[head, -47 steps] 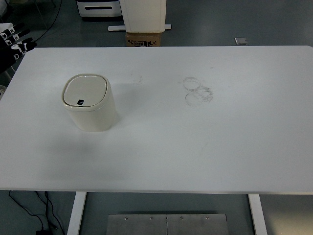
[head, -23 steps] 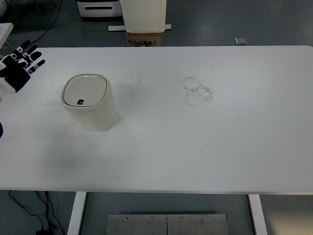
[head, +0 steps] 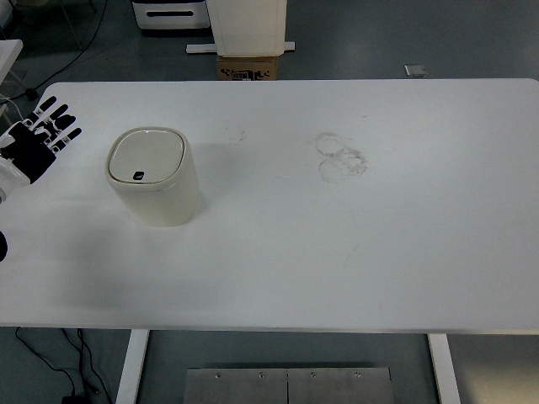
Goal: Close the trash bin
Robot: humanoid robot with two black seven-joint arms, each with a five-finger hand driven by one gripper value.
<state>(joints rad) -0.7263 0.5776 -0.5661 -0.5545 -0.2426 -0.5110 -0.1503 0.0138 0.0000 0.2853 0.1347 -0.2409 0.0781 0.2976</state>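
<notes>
On the left part of the white worktop (head: 354, 252) stands the trash bin (head: 155, 181), a cream container with rounded corners, upright, and its lid (head: 146, 157) lies flat and closed on the top. A small dark button (head: 139, 176) shows at the near edge of the lid. To the left of the bin, over the left edge of the worktop, is the left hand (head: 35, 143), black with white marks on the finger joints. Its fingers (head: 59, 122) are spread apart and stretched toward the far right, and they hold nothing. The hand is near the bin but clearly apart from it, with bare white surface between them. The right arm does not appear anywhere. Near the middle of the worktop, toward the far side, some faint ring-shaped stains (head: 341, 157) are visible, well apart from the bin. Beyond the far edge of the worktop, on the grey floor, a brown cardboard box (head: 248, 67) stands below a white piece of equipment (head: 247, 25). Under the near edge, the white legs of the worktop and a metal plate (head: 288, 385) can be seen, and a black cable (head: 80, 362) lies on the floor at the lower left.
</notes>
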